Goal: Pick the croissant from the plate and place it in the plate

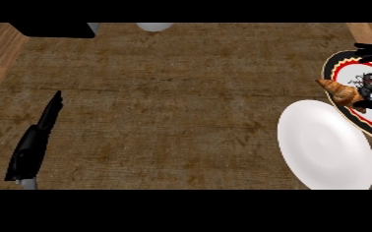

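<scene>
The left robot hand is resting at the left edge of the head view with its fingers straight and pointing up, holding nothing and staying out of the working area. Well to the right of it, the brown counter is stretching across the middle, and far up from that hand a small pale rounded object is peeking in at the top edge beside a dark block in the corner.

Much farther right, the plain white plate is lying on the counter, apparently waiting as the destination. Just above it, and overlapping its upper right rim, the patterned plate with a black, red and yellow border is sitting at the right edge.

The croissant is lying at the lower left of that patterned plate, and the right robot hand is touching its right end. Dark fingers are showing there, mostly cut off by the frame, so whether they are closing round the pastry or only arriving cannot be told. Judging from this, the pick is under way, and the short hop down to the white plate is remaining.
</scene>
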